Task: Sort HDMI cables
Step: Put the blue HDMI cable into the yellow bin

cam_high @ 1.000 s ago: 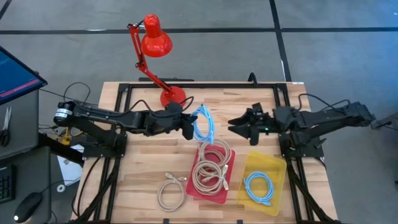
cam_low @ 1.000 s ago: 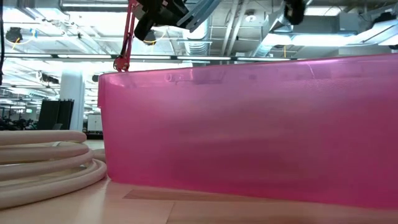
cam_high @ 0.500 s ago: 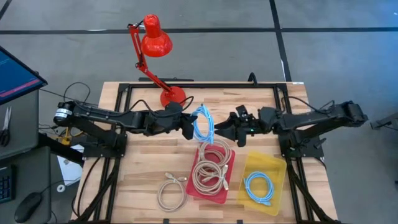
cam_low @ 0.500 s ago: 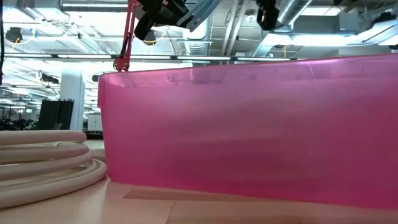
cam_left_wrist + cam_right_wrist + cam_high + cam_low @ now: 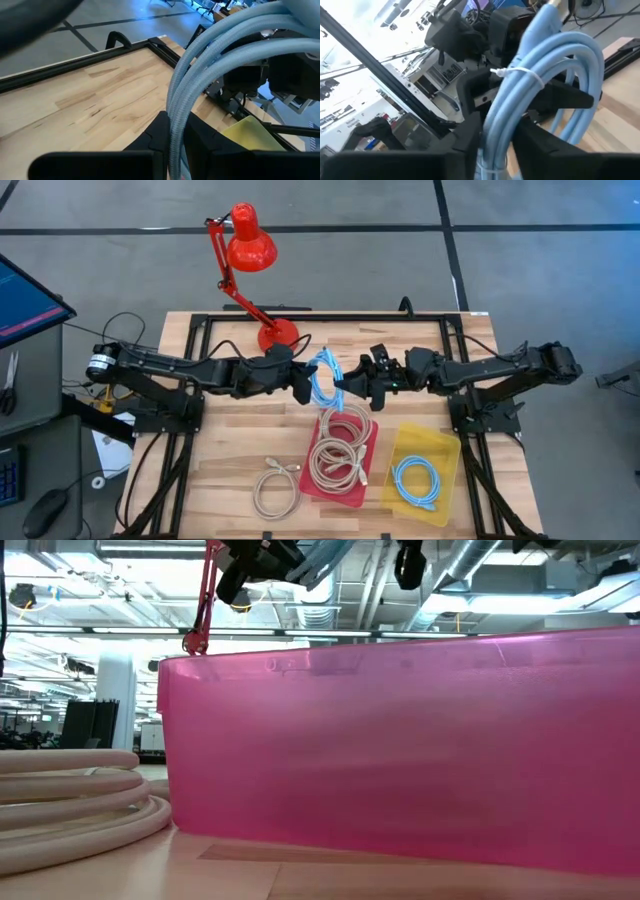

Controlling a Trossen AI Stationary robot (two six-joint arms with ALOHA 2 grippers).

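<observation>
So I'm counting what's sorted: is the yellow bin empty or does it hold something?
Not empty. The yellow bin holds one light blue coiled cable. A second blue cable is up between the left gripper and right gripper.

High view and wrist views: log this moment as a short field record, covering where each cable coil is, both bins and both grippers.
held coil: light blue cable coil, lifted above the table behind the red bin
left gripper: shut on the held coil
right gripper: at the same coil's other side, fingers either side of its loops, not seen clamped
red bin: beige coils stacked inside; count unclear
yellow bin: one blue coil
loose on table: one beige coil, left of the red bin
other: red desk lamp at the table's far edge
</observation>
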